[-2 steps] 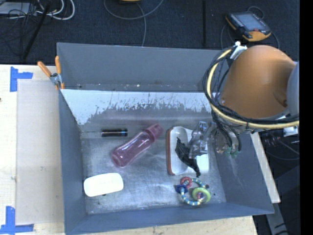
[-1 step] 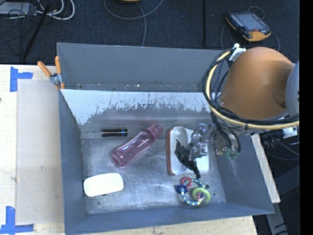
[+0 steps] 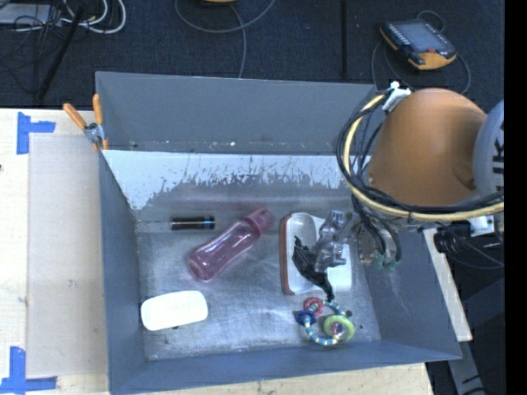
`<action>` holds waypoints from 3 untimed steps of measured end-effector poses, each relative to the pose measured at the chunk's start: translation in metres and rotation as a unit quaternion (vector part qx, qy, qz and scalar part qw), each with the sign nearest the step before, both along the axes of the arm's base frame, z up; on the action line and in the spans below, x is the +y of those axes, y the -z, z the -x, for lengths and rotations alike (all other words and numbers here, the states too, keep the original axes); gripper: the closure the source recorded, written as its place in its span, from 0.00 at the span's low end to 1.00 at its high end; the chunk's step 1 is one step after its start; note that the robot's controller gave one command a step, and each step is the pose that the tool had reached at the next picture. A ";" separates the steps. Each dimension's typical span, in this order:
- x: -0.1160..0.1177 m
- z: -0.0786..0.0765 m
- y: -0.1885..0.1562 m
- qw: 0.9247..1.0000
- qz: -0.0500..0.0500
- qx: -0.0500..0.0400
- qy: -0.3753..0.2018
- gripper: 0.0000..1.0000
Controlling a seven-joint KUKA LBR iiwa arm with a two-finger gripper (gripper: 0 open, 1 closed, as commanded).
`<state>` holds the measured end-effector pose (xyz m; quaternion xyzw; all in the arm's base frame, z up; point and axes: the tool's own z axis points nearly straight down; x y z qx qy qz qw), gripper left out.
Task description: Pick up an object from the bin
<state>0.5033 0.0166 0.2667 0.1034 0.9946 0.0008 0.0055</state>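
White oblong object (image 3: 302, 225): lies on the bin floor right of centre, its long side running from far to near; a brown edge runs down its left side, and its right part is hidden under the gripper.
Black piece (image 3: 308, 262): dark and irregular in shape, seen over the white oblong object; what it is cannot be told.
Gripper (image 3: 333, 240): low inside the bin, directly over the right part of the white oblong object.
Gripper state: whether it is open or closed cannot be told, and nothing can be seen held in it.
Arm: reaches in from the right; a rounded orange cover (image 3: 424, 151) sits above the gripper, with looped cables (image 3: 360, 164) round its left side.
Pink bottle (image 3: 230, 244): translucent, lying on its side left of the white oblong object, cap end pointing far and right; apart from the gripper.
Black cylinder (image 3: 192, 222): small and pen-like, lying flat at the far left of the floor, just beyond the bottle.
White oval pad (image 3: 174, 310): smooth and soap-like, at the near left of the floor, well apart from the gripper.
Ring toy (image 3: 326, 323): a cluster of coloured rings, red, blue and green, at the near right, just nearer than the white oblong object.
Bin (image 3: 230, 113): grey metal with sloping walls; its things lie spread singly on the floor.
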 end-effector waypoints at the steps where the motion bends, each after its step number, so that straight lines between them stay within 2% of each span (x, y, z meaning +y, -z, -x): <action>1: 0.022 0.016 0.072 1.000 0.000 0.004 -0.006 1.00; 2: 0.014 0.013 0.068 1.000 0.000 0.013 -0.007 1.00; 3: 0.009 0.021 -0.002 1.000 0.000 0.009 -0.009 1.00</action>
